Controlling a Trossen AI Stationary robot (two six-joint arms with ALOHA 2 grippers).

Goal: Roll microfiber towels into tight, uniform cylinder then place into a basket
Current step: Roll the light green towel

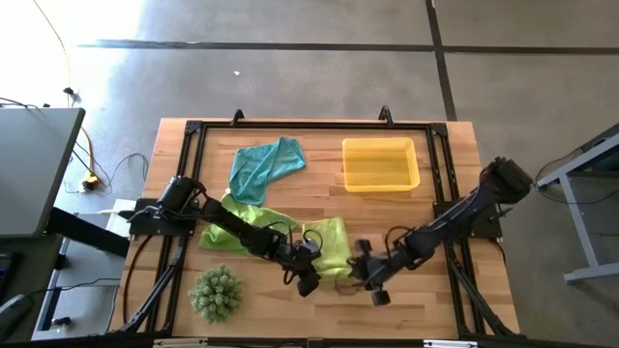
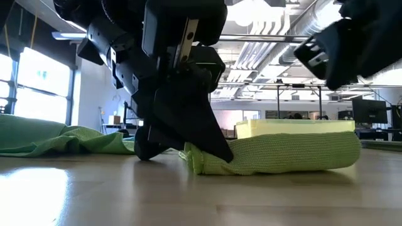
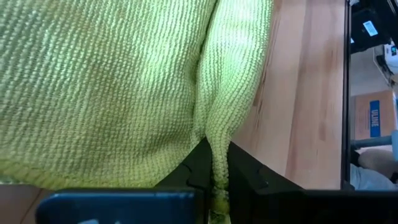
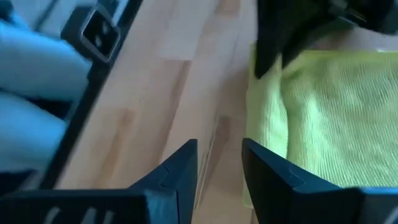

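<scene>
Two sets of jaws meet at lower centre of the high view: the left gripper (image 3: 214, 186) is pinched shut on a fold of the lime-green towel (image 1: 327, 244), while the right gripper (image 4: 219, 163) stands partly open and empty over bare table (image 1: 426, 290) just beside the cloth's edge. Soft, light and limp, the towel will likely slump unless taken at both corners of its edge. Upper right lies the yellow basket (image 1: 380, 181), with the teal towel (image 1: 266, 166) left of it.

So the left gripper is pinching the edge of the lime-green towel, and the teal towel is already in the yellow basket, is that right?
Not quite. The left gripper is shut on the lime-green towel, but the teal towel lies on the table beside the yellow basket, not in it. The high view shows this; nothing shows inside the basket.
</scene>
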